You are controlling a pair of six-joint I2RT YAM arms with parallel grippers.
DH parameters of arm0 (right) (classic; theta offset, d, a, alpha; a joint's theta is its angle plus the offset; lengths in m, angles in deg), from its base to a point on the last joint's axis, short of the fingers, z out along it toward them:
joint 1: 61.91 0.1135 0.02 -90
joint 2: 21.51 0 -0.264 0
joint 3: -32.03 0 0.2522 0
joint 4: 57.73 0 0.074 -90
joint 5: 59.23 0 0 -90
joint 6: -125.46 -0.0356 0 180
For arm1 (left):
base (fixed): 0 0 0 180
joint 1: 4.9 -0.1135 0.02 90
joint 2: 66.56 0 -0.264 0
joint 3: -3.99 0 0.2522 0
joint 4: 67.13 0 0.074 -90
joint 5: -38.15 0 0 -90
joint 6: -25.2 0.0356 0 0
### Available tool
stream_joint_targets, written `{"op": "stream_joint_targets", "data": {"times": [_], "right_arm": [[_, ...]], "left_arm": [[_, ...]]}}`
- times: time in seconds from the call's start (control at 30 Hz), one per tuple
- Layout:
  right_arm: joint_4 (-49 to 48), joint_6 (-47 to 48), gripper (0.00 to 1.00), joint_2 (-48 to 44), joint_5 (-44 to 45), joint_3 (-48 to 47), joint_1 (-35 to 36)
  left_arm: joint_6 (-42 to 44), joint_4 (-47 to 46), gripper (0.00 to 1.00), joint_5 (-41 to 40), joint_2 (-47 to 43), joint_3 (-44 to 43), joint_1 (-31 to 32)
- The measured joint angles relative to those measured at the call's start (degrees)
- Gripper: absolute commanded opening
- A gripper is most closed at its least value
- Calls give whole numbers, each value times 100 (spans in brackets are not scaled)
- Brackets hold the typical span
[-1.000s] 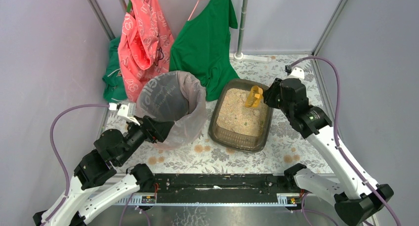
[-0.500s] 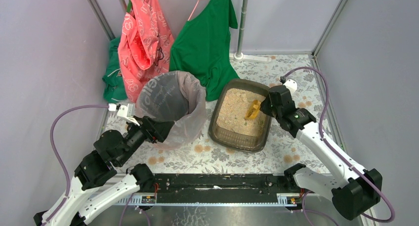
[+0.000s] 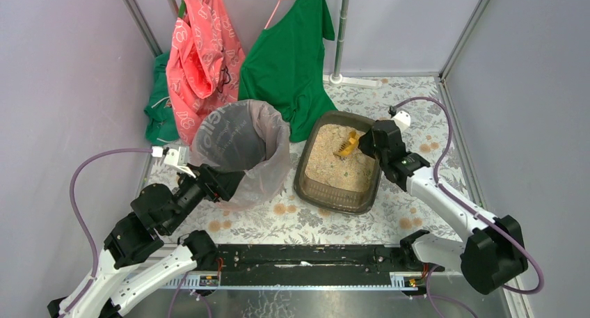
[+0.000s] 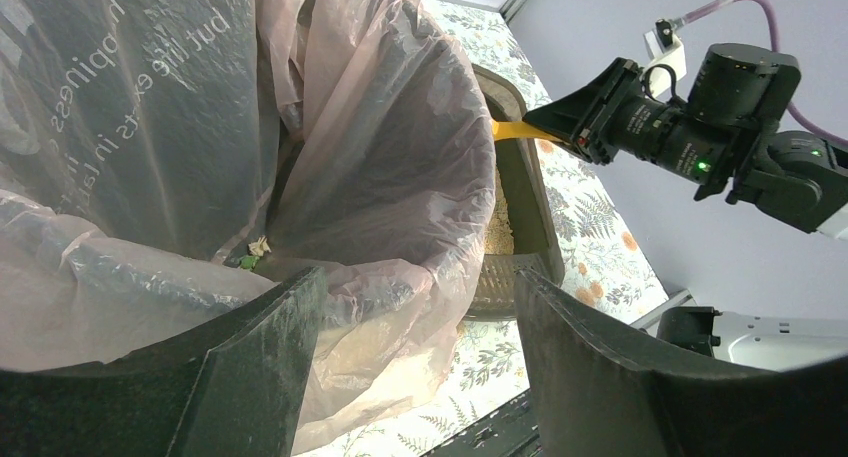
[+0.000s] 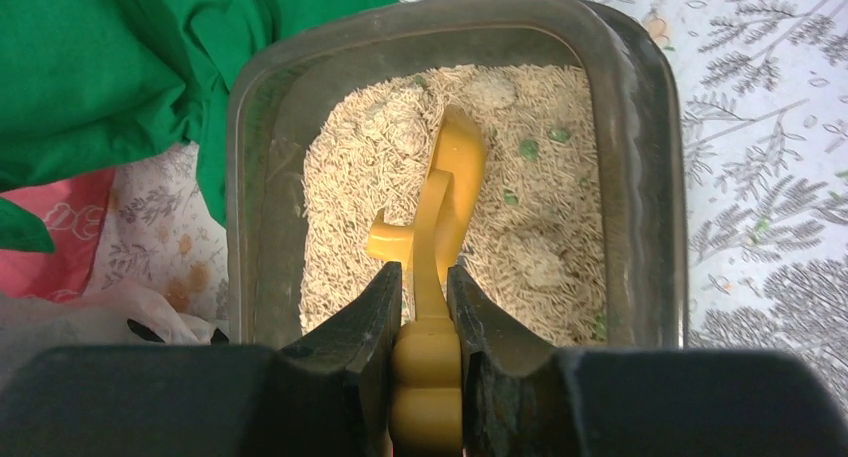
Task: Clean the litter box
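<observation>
From my station I start with the floral-covered table [image 3: 410,200], where the round bin [image 3: 273,170] with its clear bag liner stands left of centre. The litter box [image 3: 327,197] sits just beside it on the right, with beige litter across its floor. My left gripper [image 4: 415,289] is at the bin's near side with its jaws spread wide. The liner bulges between them, though I cannot tell whether either finger touches it. My right gripper [image 5: 425,277] is clenched on the handle of the yellow scoop [image 5: 447,187], whose head is angled down into the far half of the litter. I judge this to be the scooping step, with the blade at the litter and nothing lifted out yet. A few small green bits [image 5: 528,149] lie just right of the scoop head, and pale clumps [image 5: 540,265] lie nearer me. Next I would work the blade under those bits and bring the scoop up level so the clean grains sift through. Then I would carry it left over the box wall to the bin's mouth without spilling onto the cloth.
</observation>
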Motion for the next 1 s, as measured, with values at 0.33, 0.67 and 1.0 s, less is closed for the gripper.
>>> {"op": "stream_joint_targets", "data": {"times": [0.33,0.67,1.0], "right_arm": [[-1471,-76,0,457,-437,535,-105],[-2566,374,0,466,-1499,1423,-122],[-3412,299,0,817,-1853,2081,-120]], "left_arm": [[0,0,76,0,0,0,0],[0,-59,76,0,42,22,0],[4,-223,76,9,173,61,0]]}}
